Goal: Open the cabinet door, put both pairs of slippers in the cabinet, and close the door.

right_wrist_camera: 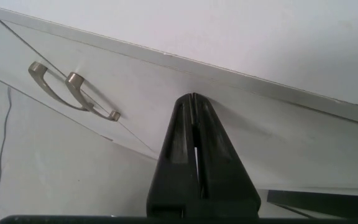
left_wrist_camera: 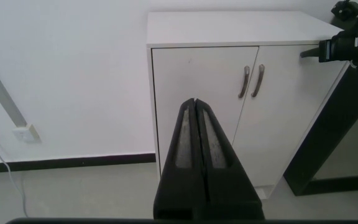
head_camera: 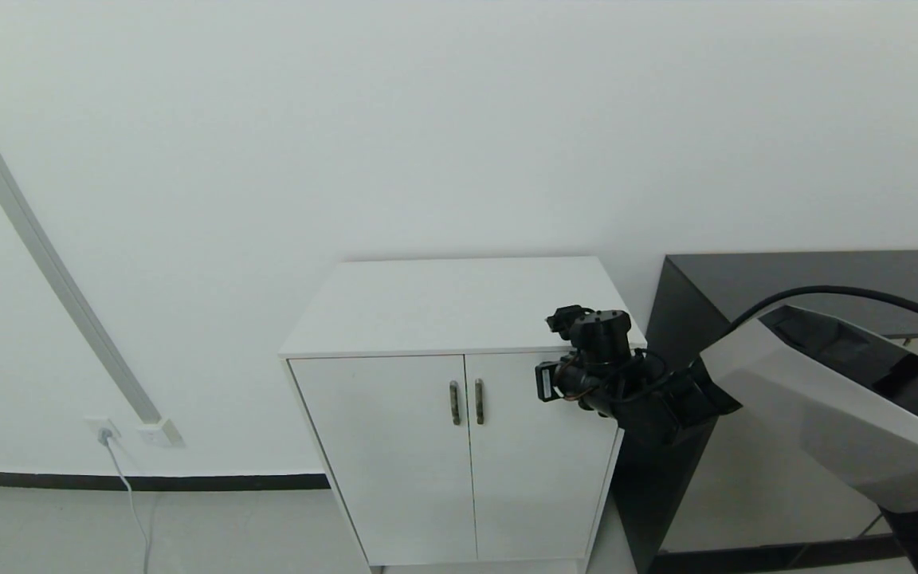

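Note:
The white cabinet (head_camera: 459, 307) stands against the wall with both doors closed. Its two metal handles (head_camera: 467, 402) sit side by side at the middle seam. My right gripper (right_wrist_camera: 194, 96) is shut with nothing in it, close to the upper part of the right door (head_camera: 539, 470), to the right of the handles (right_wrist_camera: 73, 90). In the left wrist view the right gripper (left_wrist_camera: 304, 54) shows against the top right corner of that door. My left gripper (left_wrist_camera: 194, 101) is shut and empty, held back from the cabinet front (left_wrist_camera: 197, 81), in line with the left door.
A black table (head_camera: 746, 275) stands directly right of the cabinet, with a narrow gap between them. A wall socket (head_camera: 104, 433) with a hanging cable and a slanted conduit (head_camera: 45, 247) are on the wall to the left. Bare floor (left_wrist_camera: 73, 193) lies left of the cabinet.

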Motion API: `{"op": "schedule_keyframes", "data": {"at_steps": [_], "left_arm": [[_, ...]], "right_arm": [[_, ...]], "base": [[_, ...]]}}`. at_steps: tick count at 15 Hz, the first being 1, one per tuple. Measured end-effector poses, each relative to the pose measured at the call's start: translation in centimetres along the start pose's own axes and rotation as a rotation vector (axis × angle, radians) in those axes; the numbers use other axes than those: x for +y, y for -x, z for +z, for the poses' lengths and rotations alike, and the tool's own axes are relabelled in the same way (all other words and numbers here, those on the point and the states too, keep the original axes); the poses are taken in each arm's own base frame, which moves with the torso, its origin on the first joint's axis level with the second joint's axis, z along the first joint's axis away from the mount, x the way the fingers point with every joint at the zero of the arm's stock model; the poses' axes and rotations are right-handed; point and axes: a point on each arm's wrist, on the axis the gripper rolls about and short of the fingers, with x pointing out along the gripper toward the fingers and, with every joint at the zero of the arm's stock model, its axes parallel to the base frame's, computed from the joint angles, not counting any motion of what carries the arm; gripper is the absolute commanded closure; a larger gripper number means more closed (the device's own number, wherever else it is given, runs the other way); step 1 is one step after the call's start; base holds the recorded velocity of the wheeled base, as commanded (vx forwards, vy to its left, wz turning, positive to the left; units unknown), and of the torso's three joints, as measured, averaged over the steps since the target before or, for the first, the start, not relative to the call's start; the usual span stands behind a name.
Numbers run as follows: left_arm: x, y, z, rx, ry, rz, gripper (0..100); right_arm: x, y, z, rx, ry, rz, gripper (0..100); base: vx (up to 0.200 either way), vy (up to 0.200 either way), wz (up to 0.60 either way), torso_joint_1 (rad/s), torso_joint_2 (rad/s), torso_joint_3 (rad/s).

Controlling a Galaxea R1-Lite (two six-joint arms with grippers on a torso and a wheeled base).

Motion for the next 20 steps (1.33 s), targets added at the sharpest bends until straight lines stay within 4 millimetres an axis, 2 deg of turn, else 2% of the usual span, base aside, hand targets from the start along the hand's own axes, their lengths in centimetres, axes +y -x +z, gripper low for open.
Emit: {"op": "schedule_keyframes", "data": {"at_steps": [5,10,13,17,20], "left_arm": [[0.0,0.0,0.0,0.0,0.0,0.0,100],[0.0,0.0,0.0,0.0,0.0,0.001,100],[0.0,0.0,0.0,0.0,0.0,0.0,100],[0.0,0.0,0.0,0.0,0.002,0.003,100],[0.0,0.0,0.0,0.0,0.001,0.002,100]], "right_arm": [[-0.1,0.1,-0.2,0.006,-0.001,-0.004,100],[-0.1,2.6,-0.5,0.021,-0.001,-0.003,100],[-0.5,5.3,-0.4,0.025,-0.002,-0.004,100],[-1.1,10.3,-0.2,0.034,-0.003,-0.02,100],[-2.4,14.0,0.0,0.027,-0.012,-0.08,100]], "base": [[0.0,0.0,0.0,0.0,0.0,0.0],[0.0,0.0,0.0,0.0,0.0,0.0],[0.0,0.0,0.0,0.0,0.0,0.0],[0.0,0.0,0.0,0.0,0.0,0.0],[0.0,0.0,0.0,0.0,0.0,0.0]]}}
